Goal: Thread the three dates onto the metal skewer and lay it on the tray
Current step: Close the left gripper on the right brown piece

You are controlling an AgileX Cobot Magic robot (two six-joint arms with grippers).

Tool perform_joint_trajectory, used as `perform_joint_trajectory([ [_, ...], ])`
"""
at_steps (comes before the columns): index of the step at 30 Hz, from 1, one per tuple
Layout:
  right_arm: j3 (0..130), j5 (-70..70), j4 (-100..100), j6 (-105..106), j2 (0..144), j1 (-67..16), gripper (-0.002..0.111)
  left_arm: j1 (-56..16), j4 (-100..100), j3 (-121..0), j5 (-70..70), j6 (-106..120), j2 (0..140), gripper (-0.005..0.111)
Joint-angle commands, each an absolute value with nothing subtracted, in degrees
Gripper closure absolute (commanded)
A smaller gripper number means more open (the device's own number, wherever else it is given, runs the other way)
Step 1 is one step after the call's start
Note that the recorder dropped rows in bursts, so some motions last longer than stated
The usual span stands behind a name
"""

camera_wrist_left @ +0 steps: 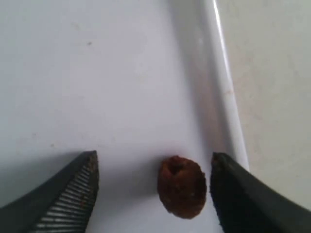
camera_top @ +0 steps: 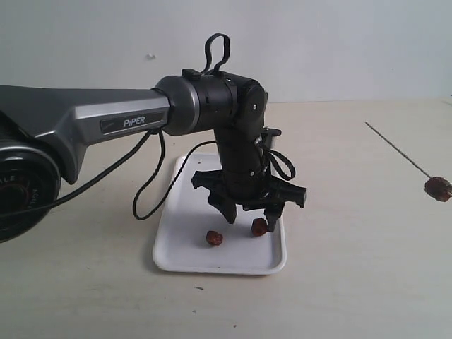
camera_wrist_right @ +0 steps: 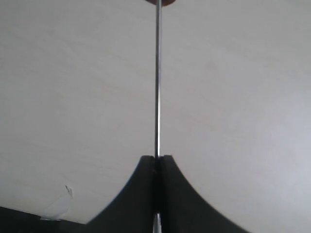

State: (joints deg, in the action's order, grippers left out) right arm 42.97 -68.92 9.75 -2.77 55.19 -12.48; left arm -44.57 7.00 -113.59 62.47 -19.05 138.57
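The left arm (camera_top: 106, 123) reaches in level from the left. Its wrist bends straight down over the tray (camera_top: 176, 256). The left gripper (camera_top: 251, 220) hangs low over the tray's near right part, fingers pointing down and tips close to the floor. The jaws stand wide. A black cable (camera_top: 152, 191) sags from the arm and loops over the tray's far left edge.

The right arm is out of the exterior view. In its wrist view the right gripper (camera_wrist_right: 156, 160) is pinched tight on the skewer (camera_wrist_right: 157, 87), which runs straight out from the fingertips over bare table (camera_wrist_right: 73, 73).

In the exterior view the skewer (camera_top: 399, 151) slants at far right, above the table (camera_top: 353, 247) and well apart from the tray. Only a date lies between the left gripper and the tray floor. A small dark crumb (camera_top: 200, 287) lies on the table just in front of the tray.

The first date (camera_top: 259, 227) lies on the tray between the open left fingers (camera_wrist_left: 73, 199), touching neither. The wrist view shows this date (camera_wrist_left: 182, 187) nearer the finger on the rim side, with the rim (camera_wrist_left: 226, 97) just beyond. The second date (camera_top: 214, 238) lies on the tray just outside the other finger. The third date (camera_top: 438, 188) sits threaded on the skewer at the right edge, and it barely shows (camera_wrist_right: 163, 2) in the right wrist view.
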Motion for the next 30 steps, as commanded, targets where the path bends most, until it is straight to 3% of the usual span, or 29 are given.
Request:
perform_joint_trajectory([
  [1,42.7,-68.6,10.4,-2.5,54.7,-12.2,0.108,-44.6,7.7,-113.5,63.0,-19.6,138.5,0.043],
  [30,42.7,-68.2,10.4,-1.5,54.7,-12.2,0.108,-45.2,9.3,-113.5,64.4,-19.5,140.5,0.043],
])
